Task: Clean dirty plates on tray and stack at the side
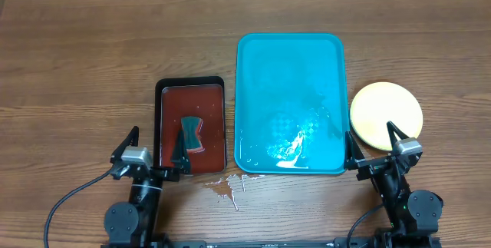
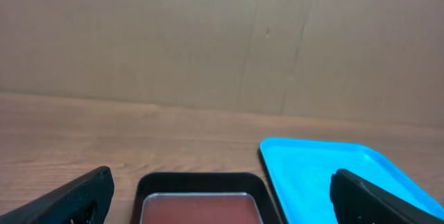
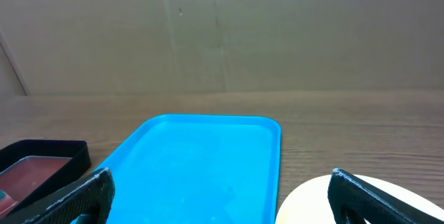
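The turquoise tray (image 1: 290,102) lies in the middle of the table with no plates on it, only a wet sheen near its front. It also shows in the left wrist view (image 2: 326,175) and the right wrist view (image 3: 201,161). A pale yellow plate (image 1: 386,115) sits on the wood to the right of the tray, also in the right wrist view (image 3: 312,203); whether others lie under it I cannot tell. My left gripper (image 1: 150,156) is open and empty at the front left. My right gripper (image 1: 374,150) is open and empty at the plate's front edge.
A black-rimmed dark red tray (image 1: 190,125) sits left of the turquoise tray, holding a dark teal sponge (image 1: 192,132). A small spill (image 1: 226,188) marks the wood in front of it. A cardboard wall (image 2: 222,37) backs the table.
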Robot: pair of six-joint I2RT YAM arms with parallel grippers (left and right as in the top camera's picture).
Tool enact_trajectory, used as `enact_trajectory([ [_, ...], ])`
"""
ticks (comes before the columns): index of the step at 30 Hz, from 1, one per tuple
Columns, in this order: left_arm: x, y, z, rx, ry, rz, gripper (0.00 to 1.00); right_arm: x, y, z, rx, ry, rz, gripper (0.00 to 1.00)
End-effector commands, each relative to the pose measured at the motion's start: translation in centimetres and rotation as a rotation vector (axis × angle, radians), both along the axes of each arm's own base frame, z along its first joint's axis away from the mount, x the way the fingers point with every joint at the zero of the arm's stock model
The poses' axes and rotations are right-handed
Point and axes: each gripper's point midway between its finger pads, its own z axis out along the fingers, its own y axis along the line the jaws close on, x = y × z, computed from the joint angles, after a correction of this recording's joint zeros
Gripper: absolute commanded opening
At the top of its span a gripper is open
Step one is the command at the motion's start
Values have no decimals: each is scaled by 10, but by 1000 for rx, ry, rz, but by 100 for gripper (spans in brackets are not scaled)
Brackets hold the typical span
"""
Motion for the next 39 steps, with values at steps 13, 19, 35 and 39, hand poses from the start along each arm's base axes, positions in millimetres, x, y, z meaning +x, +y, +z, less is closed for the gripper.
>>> enact_trajectory([
  [13, 3, 0, -46, -16, 122, 0, 100, 0, -1, -1, 0, -6, -6, 100],
  [19, 4, 1, -46, -16, 121, 3, 100, 0, -1, -1, 0, -6, -6, 100],
  [35, 4, 1, -46, -16, 121, 3, 100, 0, -1, -1, 0, -6, -6, 100],
  [39, 4, 1, -46, -16, 121, 3, 100, 0, -1, -1, 0, -6, -6, 100],
])
